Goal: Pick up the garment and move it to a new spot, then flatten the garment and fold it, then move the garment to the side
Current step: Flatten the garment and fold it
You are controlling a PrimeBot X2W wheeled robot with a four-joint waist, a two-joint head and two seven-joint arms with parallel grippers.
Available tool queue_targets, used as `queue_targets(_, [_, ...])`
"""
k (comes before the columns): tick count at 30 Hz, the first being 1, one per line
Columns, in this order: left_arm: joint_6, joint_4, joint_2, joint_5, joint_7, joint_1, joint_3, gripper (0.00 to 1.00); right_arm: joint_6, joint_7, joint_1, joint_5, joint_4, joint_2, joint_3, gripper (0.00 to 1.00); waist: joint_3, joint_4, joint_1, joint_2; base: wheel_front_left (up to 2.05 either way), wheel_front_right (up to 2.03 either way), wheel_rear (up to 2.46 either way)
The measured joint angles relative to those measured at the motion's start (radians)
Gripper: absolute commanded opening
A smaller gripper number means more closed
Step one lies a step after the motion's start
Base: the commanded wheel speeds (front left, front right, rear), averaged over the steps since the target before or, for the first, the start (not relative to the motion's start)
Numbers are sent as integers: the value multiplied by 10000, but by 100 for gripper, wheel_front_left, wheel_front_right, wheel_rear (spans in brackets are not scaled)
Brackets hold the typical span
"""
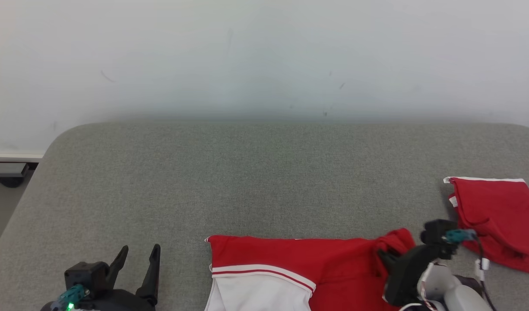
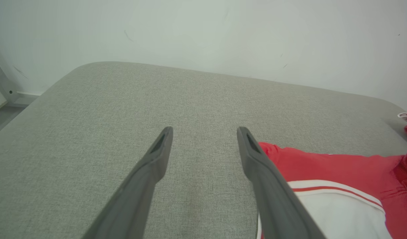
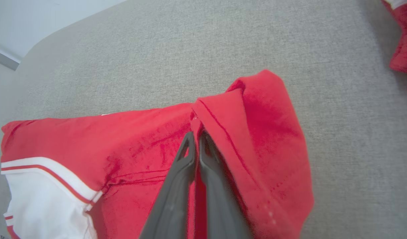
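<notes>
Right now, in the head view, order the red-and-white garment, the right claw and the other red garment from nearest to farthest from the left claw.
1. red-and-white garment, right of the left claw.
2. right claw, shut on that garment's right end.
3. other red garment, far right.

A grey cloth-covered bench [image 1: 264, 172] with rounded corners stood before a pale, faintly scuffed wall [image 1: 264, 56], with white skirting [image 1: 14, 155] and a strip of grey floor [image 1: 1, 207] off its left side.
</notes>
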Motion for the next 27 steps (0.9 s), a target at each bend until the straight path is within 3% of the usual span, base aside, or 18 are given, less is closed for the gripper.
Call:
queue_targets(5, [-35,13,-2,0,4,-2,-71,100,268,257,-238,-58,-451,399,750,0,-64,1,0,-1,0,0,0])
queue_targets(16, [-77,27,-10,2,27,-1,-207,100,282,880,-619,102,-688,443,2428,0,-167,81,0,0,0,0,0])
queue_targets(24, [-176,63,-199,17,163,-70,-514,100,-899,706,-1628,2015,-1198,359,5129,0,-140,322,0,0,0,0,0])
queue_targets(27, [-199,79,-217,33,180,-99,-562,100,-1110,522,-2108,2543,-1279,349,5730,0,-108,469,0,0,0,0,0])
